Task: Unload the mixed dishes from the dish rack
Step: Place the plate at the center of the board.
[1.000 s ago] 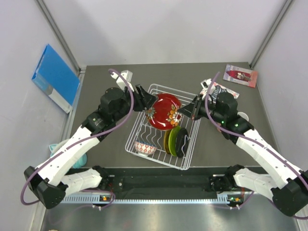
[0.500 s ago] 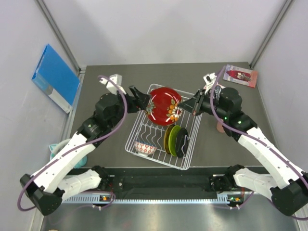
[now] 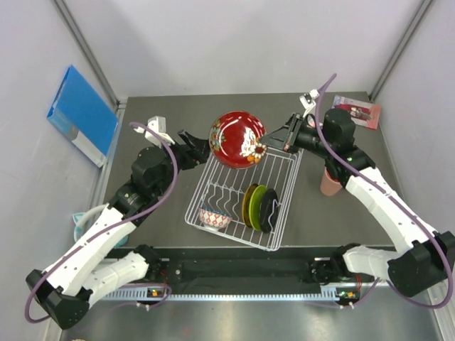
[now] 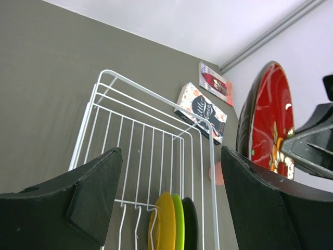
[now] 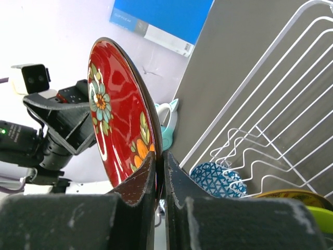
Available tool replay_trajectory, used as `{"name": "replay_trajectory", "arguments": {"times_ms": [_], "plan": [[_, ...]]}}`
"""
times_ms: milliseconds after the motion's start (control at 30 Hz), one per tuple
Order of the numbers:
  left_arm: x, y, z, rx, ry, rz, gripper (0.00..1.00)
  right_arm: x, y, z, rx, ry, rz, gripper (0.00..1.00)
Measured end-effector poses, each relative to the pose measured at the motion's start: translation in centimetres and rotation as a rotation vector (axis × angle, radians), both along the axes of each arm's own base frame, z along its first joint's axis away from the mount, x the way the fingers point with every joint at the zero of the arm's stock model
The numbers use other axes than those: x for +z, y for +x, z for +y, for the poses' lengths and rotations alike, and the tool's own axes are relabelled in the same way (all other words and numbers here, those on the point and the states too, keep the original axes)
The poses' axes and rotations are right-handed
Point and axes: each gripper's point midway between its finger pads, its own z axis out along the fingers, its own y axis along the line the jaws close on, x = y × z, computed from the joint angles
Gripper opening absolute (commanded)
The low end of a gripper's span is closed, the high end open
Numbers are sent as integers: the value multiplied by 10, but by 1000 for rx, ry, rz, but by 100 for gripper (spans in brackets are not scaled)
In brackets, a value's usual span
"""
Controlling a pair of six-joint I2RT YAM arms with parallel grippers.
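The left gripper [image 3: 193, 144] hangs with its fingers spread wide and nothing between them, just left of the red plate [image 3: 237, 138]. The plate stands on edge in the air above the far end of the dish rack [image 3: 287, 199]. A patterned bowl [image 3: 215, 217] and three upright plates [image 3: 257, 207] sit in the rack's near part, and the right gripper [image 3: 270, 144] is clamped tight on the red plate's right rim.

I count four plates: one red round plate with painted flowers [image 3: 238, 138], one amber-yellow plate [image 3: 247, 206], one lime-green plate [image 3: 255, 206] and one black plate [image 3: 267, 209]. There is one small bowl with a blue pattern [image 3: 214, 217], one tall pink cup [image 3: 330, 183], one white wire dish rack [image 3: 284, 186], one blue folder [image 3: 82, 114] and two flat printed booklets, a dark patterned booklet [image 4: 203, 110] and a pink booklet [image 4: 214, 82]
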Motion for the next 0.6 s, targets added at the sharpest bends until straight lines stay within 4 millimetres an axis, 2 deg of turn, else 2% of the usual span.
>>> {"name": "replay_trajectory", "arguments": {"times_ms": [233,367,500,600], "plan": [[0,0,-5,-15,-45,-7,81,3,2,-3,-9,30,32,0],[5,-3,10,56,-97,-28,79,-1,-1,-11,-52,7,19,0],[18,-6,28,129,-146,-63,79,-11,5,-23,-125,-53,16,0],[21,-6,30,140,-155,-71,79,-22,10,-26,-139,-79,42,0]]}}
